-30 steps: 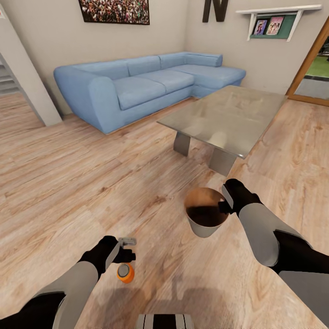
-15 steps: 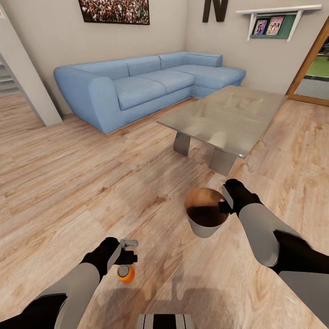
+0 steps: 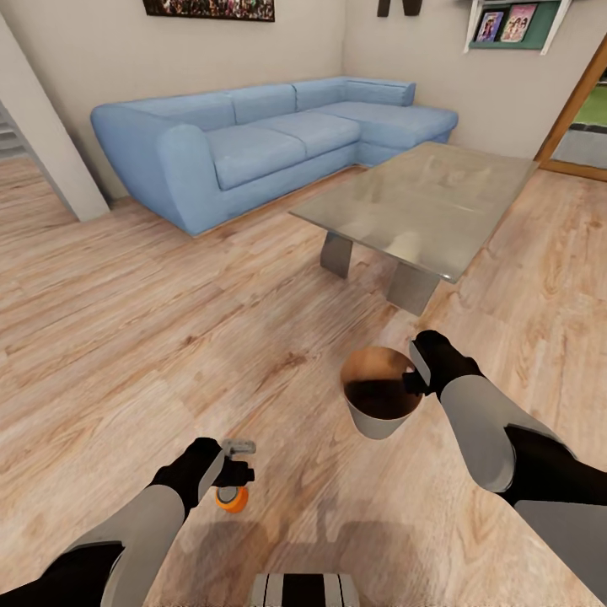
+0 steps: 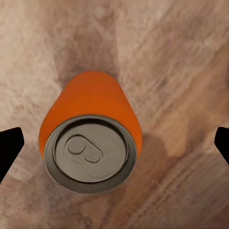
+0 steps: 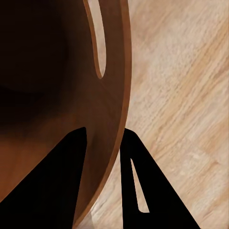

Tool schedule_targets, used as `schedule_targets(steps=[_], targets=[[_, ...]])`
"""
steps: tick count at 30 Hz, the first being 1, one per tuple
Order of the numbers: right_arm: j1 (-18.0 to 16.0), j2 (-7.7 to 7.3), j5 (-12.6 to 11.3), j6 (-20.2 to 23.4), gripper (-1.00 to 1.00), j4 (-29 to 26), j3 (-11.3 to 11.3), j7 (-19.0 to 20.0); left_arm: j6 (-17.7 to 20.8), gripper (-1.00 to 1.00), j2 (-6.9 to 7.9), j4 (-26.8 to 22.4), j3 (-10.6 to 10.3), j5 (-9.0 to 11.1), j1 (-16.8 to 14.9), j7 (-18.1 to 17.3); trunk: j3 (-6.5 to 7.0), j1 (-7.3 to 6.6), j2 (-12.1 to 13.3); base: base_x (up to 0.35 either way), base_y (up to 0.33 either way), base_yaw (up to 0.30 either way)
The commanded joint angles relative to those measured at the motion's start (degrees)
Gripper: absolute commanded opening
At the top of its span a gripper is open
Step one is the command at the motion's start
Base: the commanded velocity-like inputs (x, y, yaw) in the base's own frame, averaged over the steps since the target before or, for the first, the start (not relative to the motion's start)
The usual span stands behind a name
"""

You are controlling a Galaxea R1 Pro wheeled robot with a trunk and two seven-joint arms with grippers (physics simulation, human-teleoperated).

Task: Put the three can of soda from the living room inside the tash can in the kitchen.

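Orange soda can (image 4: 90, 131) upright on wood floor (image 3: 126, 337), directly under my left pincer (image 3: 239, 459); fingers spread wide, one each side of can, not touching. My right pincer (image 3: 413, 371) clamped on rim of trash can (image 3: 381, 400), held to right of soda can, near glass table (image 3: 421, 211).

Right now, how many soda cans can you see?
1. An orange soda can stands on the wood floor, right under the open left gripper. More could be hidden inside the trash can held by the right gripper.
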Motion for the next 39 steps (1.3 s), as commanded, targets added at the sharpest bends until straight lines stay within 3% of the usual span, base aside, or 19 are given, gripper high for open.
schedule_targets(steps=[1, 12, 39], targets=[[-0.03, 0.0, -0.4, 0.0, -1.0, -0.02, -0.04, 0.1, -0.02, 1.0, 0.0, 0.0, 0.0, 0.0, 0.0, 0.0, -0.22, 0.01, -0.02, 0.0, 0.0, 0.0], [0.02, 0.0, -0.37, 0.0, -1.0, -0.02, -0.04, 0.1, -0.09, 1.0, 0.04, 0.0, 0.0, 0.0, 0.0, 0.0, -2.66, 0.3, -0.17, 0.0, 0.0, 0.0], [0.13, 0.08, -0.34, 0.0, -1.0, -0.02, -0.04, 0.1, -0.1, 1.0, 0.21, -0.24, 0.09, 0.0, 0.0, 0.0, -2.66, 0.3, -0.17, 0.0, 0.0, 0.0]])
